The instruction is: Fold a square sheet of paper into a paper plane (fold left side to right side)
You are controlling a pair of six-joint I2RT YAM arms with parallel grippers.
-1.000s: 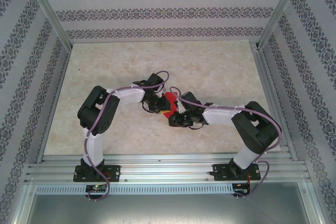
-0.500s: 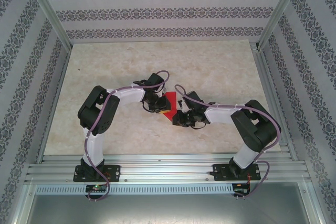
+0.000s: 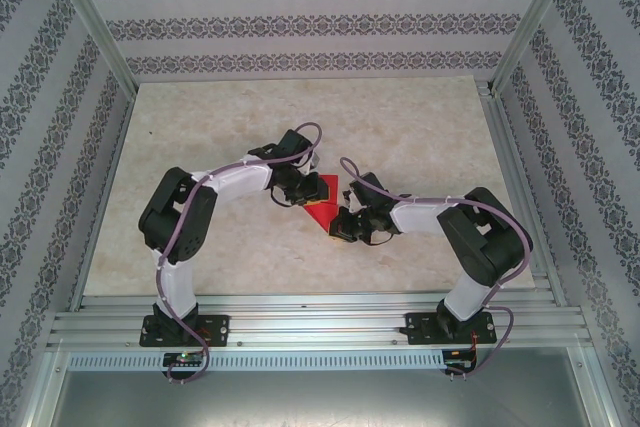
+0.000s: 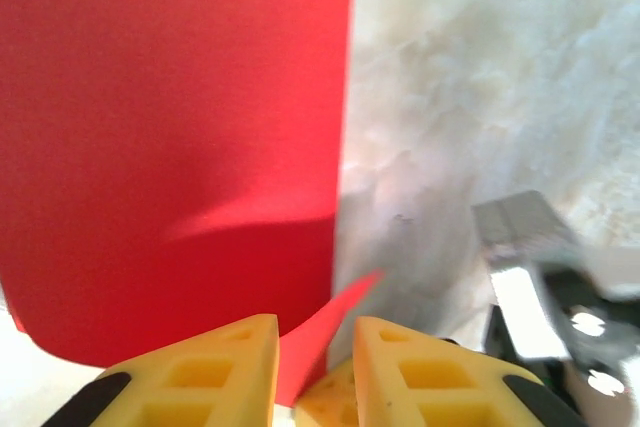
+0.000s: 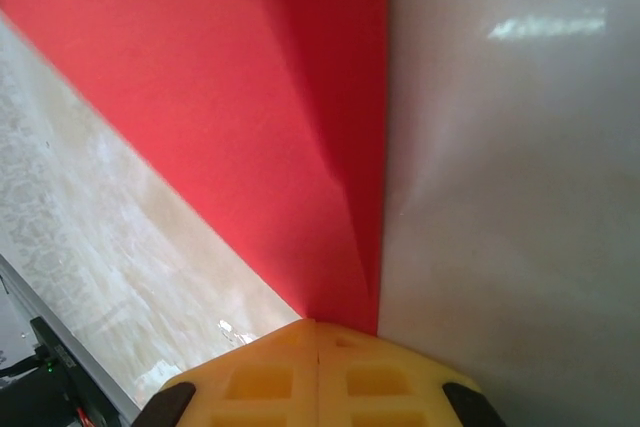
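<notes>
Red square sheet of paper (image 3: 322,205) mid-fold: my right gripper (image 5: 318,327) pinches its corner, left gripper (image 4: 315,337) narrowly parted; next, align edges.

We see a flat table top of beige, marble-patterned stone (image 3: 300,117), and three walls papered in white with bands of dark grey floral ornament (image 3: 300,22) close it in at the far end and both sides. Two slanting posts of bare aluminium profile (image 3: 92,17) stand at the far corners, one on each side. Along the near edge runs a bed of ribbed aluminium rails (image 3: 320,322), just before it a white slotted strip (image 3: 320,360), and nearest lies a plain grey metal sheet (image 3: 320,397).
</notes>
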